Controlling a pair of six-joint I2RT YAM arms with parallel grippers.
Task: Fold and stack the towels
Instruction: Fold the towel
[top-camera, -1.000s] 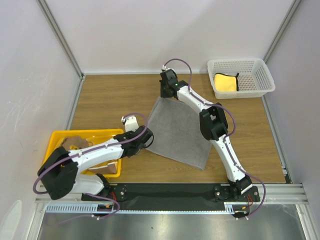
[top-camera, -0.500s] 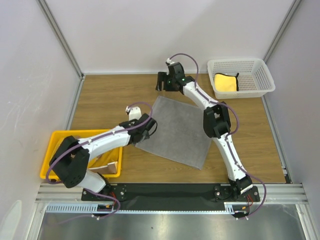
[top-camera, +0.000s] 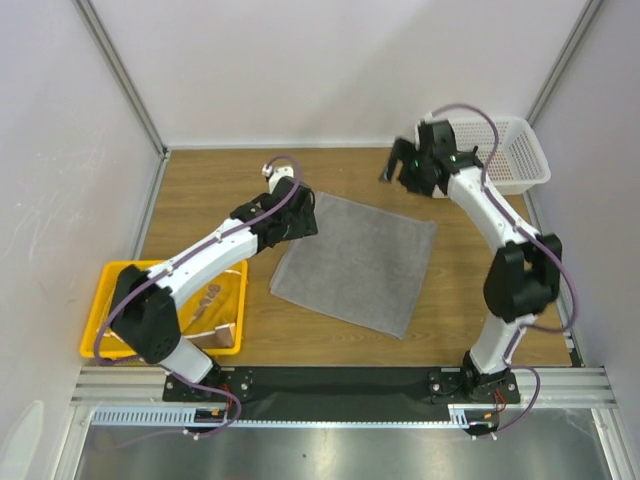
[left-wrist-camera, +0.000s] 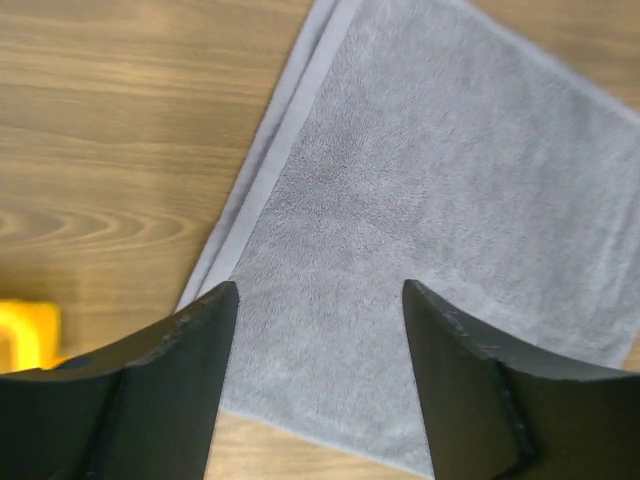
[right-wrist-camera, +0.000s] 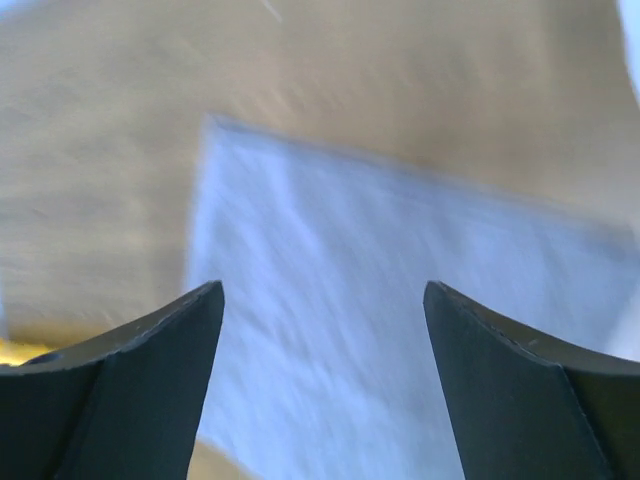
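The grey towel (top-camera: 355, 262) lies folded flat on the wooden table, two layers, and also fills the left wrist view (left-wrist-camera: 430, 190). My left gripper (top-camera: 303, 215) hovers open above its far left corner, nothing between the fingers (left-wrist-camera: 320, 300). My right gripper (top-camera: 392, 170) hangs open above the table past the towel's far right corner, in front of the basket; its blurred view shows the towel (right-wrist-camera: 340, 250) below the empty gripper (right-wrist-camera: 322, 295). A yellow-orange towel with brown print (top-camera: 212, 300) lies in the tray. The plain yellow towel is hidden behind my right arm.
A yellow plastic tray (top-camera: 105, 300) stands at the near left, its corner showing beside the left fingers (left-wrist-camera: 25, 325). A white mesh basket (top-camera: 522, 150) stands at the far right. Walls close the table on three sides.
Both grippers opened and let go of the grey towel, which now lies flat and squarer. The left gripper moved up to its far left corner. The right arm swung right toward the basket.
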